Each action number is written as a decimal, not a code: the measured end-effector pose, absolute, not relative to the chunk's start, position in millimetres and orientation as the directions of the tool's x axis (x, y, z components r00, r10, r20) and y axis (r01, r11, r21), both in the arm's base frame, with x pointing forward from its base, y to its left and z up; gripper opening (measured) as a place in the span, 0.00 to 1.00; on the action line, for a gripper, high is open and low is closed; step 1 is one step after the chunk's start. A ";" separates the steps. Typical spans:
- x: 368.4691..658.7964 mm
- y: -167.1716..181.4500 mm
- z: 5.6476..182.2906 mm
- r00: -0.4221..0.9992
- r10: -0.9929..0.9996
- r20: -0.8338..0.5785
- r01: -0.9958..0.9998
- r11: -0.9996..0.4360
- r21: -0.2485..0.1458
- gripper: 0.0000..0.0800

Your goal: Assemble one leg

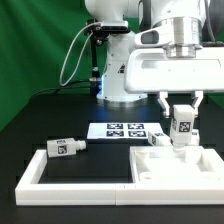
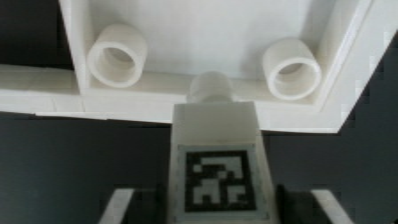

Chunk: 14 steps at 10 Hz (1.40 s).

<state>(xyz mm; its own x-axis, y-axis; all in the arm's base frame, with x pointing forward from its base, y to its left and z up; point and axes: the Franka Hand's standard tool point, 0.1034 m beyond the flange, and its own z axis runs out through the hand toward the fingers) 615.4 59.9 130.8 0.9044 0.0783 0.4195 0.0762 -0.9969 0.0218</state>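
My gripper (image 1: 181,118) is shut on a leg (image 1: 181,128), a stubby white post with a black-and-white tag, held upright. Its lower end is just above the back edge of the white tabletop panel (image 1: 180,168) at the exterior view's right. In the wrist view the leg (image 2: 217,140) runs between my fingers (image 2: 128,205). Its tip points at the panel (image 2: 196,35) between two round sockets (image 2: 119,58), (image 2: 294,68). I cannot tell if the tip touches the panel. A second leg (image 1: 62,148) lies on its side at the exterior view's left.
The marker board (image 1: 118,130) lies flat behind the panel. A low white frame (image 1: 30,172) borders the work area at the front and left. Another small white part (image 1: 155,140) lies by the panel's back edge. The robot base (image 1: 120,70) stands behind.
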 end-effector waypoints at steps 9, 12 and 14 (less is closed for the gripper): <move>632.9 97.8 116.9 0.897 0.088 0.433 0.096 -0.995 0.002 0.36; 629.5 98.9 116.3 0.878 0.060 0.475 0.078 -0.997 -0.018 0.36; 630.8 102.2 117.7 0.874 0.048 0.484 0.074 -0.997 -0.035 0.36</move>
<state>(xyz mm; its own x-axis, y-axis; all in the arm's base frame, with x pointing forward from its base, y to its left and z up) 630.8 102.2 117.7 0.8736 0.0477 0.4842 0.0735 -0.9967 -0.0345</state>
